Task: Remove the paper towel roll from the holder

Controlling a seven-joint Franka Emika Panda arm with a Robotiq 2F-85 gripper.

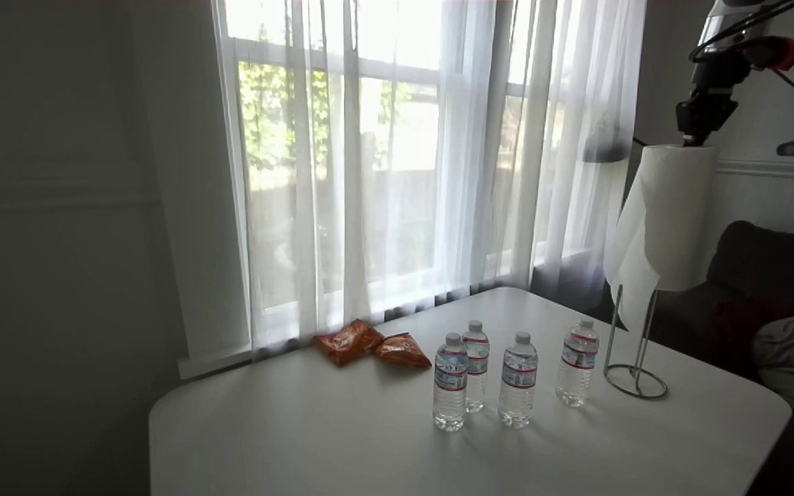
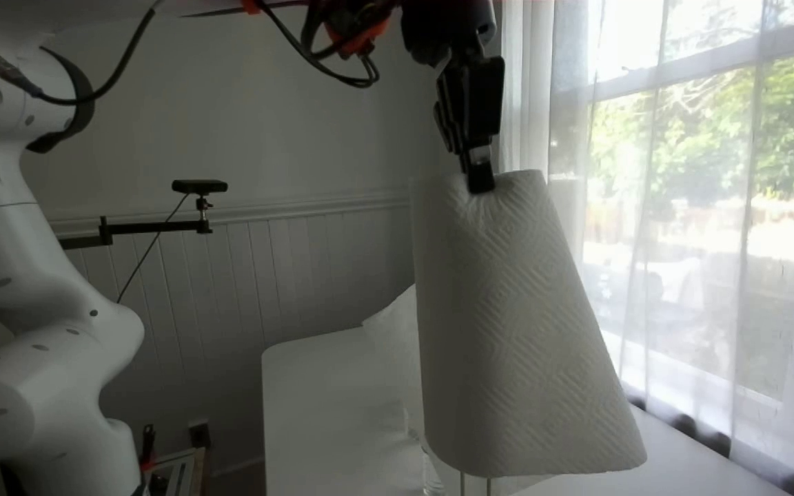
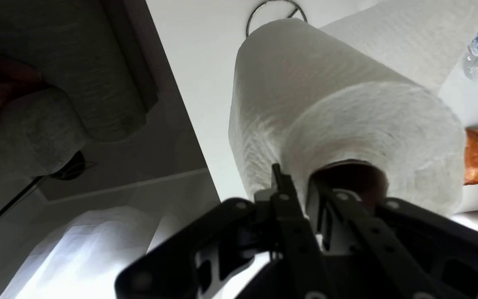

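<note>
One wall of the paper towel roll (image 2: 514, 324) is pinched by the gripper (image 3: 295, 185): in the wrist view, one finger is seen within the core and its partner is pressed against the outer paper. The roll is held aloft, its lower end well above the ring base of the holder (image 1: 644, 342), which is planted upright on the bench (image 1: 342, 430). In both exterior views thin rods can be made out beneath the roll; whether the core is clear of the upright cannot be told. Because the weight is carried at one edge, a tilt is to be expected; the core could then be jammed against the rod and the stand dragged along. The soft layers, dimpled at the pinch, might be torn or squeezed out, and the roll dropped. A loose sheet (image 1: 635, 275) is seen hanging down by the rods and could be snagged. If sideways travel is begun before the core is freed, the holder may be toppled towards the nearest water bottle (image 1: 577, 365).
</note>
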